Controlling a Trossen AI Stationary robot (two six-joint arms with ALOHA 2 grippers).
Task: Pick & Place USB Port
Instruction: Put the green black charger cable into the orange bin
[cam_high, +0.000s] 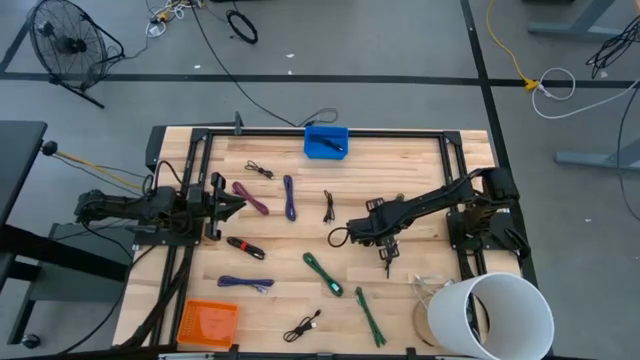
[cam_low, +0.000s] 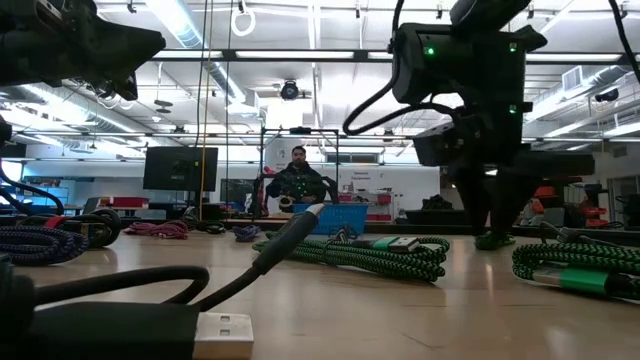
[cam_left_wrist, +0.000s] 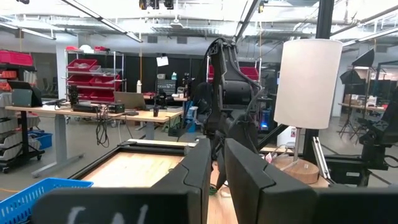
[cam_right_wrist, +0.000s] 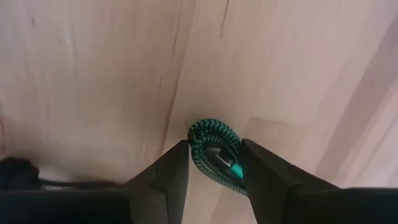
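Several braided cables are lying scattered across the pale wooden worktop (cam_high: 300, 290) in the high view: purple ones, black ones, green ones, with a blue plastic bin (cam_high: 326, 141) sitting at the far edge, an orange mesh tray (cam_high: 208, 322) at the near left corner and a lamp with a white cylindrical shade (cam_high: 492, 315) at the near right. The right claw (cam_high: 387, 247) is reaching toward the middle of the worktop and hanging over a small cable there, while the left claw (cam_high: 233, 207) is waiting at the left side, apart from everything. In the low view a black cable with a silver USB plug (cam_low: 222, 334) is lying closest to the camera, coiled green braided cables (cam_low: 385, 253) are lying farther back, and a person is sitting in the room beyond. The left wrist view is showing that claw's two dark fingers (cam_left_wrist: 202, 168) drawn nearly together with nothing between them. The right wrist view is looking down on a short green braided USB cable (cam_right_wrist: 214, 151) folded on the wood, with the fingers (cam_right_wrist: 171, 171) standing apart on either side of it, not yet squeezing. The picking step appears to be in hand; the next move is probably calling for closing on the folded cable squarely, then lifting it clear for placing, perhaps toward one of the containers.
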